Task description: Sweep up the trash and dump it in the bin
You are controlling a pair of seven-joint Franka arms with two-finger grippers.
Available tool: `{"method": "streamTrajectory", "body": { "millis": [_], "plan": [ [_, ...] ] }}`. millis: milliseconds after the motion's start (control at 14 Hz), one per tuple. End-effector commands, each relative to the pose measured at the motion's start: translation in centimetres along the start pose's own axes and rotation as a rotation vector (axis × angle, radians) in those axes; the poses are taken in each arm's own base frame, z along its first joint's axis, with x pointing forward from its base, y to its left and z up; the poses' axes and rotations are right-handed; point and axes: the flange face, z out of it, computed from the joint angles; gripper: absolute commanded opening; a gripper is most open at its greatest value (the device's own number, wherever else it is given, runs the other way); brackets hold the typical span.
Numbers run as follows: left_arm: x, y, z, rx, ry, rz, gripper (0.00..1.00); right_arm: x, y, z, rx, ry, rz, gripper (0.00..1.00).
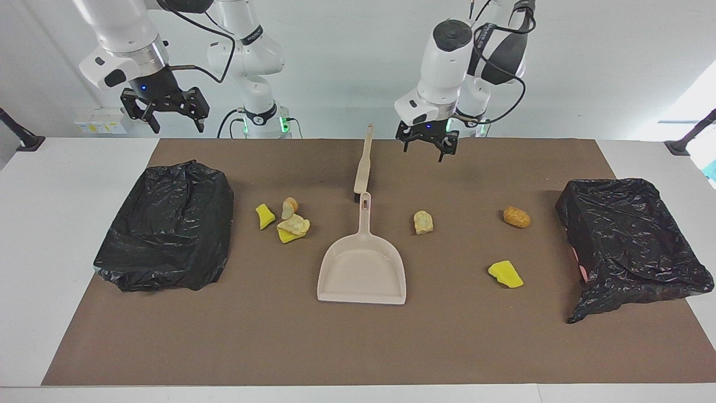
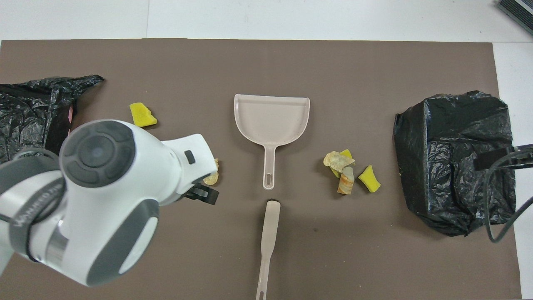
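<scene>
Here, in the facing view, your dustpan [image 1: 362, 268] lies low at centre frame, a yellow trash wedge [image 1: 505, 274] to its right. Mid-frame sit a cream lump [image 1: 423, 221], an orange-brown lump [image 1: 516, 216] and, left of the pan's handle, a cluster of four pieces [image 1: 282, 219]. Black-bagged bins [image 1: 168, 226] stand at both frame edges. Higher, the brush [image 1: 363, 165] lies on the mat. Your left gripper [image 1: 428, 146] hangs open and empty just right of the brush; your right gripper [image 1: 165, 115], upper left, is open and empty too.
</scene>
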Motion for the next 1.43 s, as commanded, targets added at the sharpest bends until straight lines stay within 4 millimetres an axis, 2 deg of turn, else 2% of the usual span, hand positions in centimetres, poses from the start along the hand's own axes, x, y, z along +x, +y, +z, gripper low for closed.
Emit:
{"method": "streamTrajectory", "body": {
  "millis": [0, 71, 143, 285, 428, 570, 855, 998, 1069, 1283, 1354],
  "plan": [
    [-3.1, 4.7, 3.6, 0.015, -0.007, 0.025, 1.00, -1.4, 0.3, 0.5, 0.002, -0.018, -0.030, 1.00],
    [-3.9, 6.9, 6.2, 0.020, -0.010, 0.042, 1.00, -1.6, 0.3, 0.8, 0.003, -0.025, -0.035, 1.00],
    [-4.7, 7.8, 7.6, 0.013, 0.015, 0.033, 1.00, -1.6, 0.3, 0.9, 0.005, -0.028, -0.035, 1.00],
    [-6.5, 11.2, 9.9, 0.015, 0.021, 0.027, 1.00, -1.7, 0.2, 0.8, 0.006, -0.026, -0.036, 1.00],
    [-7.5, 13.7, 12.5, 0.005, 0.042, 0.012, 1.00, -1.7, 0.2, 0.9, 0.006, -0.027, -0.036, 1.00],
    [-8.9, 14.6, 14.5, 0.007, 0.044, 0.013, 1.00, -1.7, 0.4, 0.9, 0.007, -0.026, -0.036, 1.00],
    [-10.3, 16.3, 15.1, -0.032, 0.010, 0.000, 1.00, -1.7, 0.3, 0.9, 0.007, -0.026, -0.049, 1.00],
    [-10.4, 16.4, 15.0, -0.034, 0.006, -0.047, 1.00, -1.8, 0.3, 0.9, 0.007, -0.027, -0.049, 1.00],
    [-10.5, 16.4, 15.1, -0.047, -0.010, -0.076, 0.94, -1.7, 0.3, 0.9, 0.005, -0.026, -0.049, 1.00],
    [-10.8, 16.4, 15.3, -0.058, -0.043, -0.096, 0.90, -1.8, 0.4, 0.9, 0.007, -0.027, -0.048, 1.00],
    [-10.8, 16.4, 15.3, -0.057, -0.046, -0.097, 0.86, -1.8, 0.4, 0.9, 0.007, -0.027, -0.048, 1.00]
  ]
}}
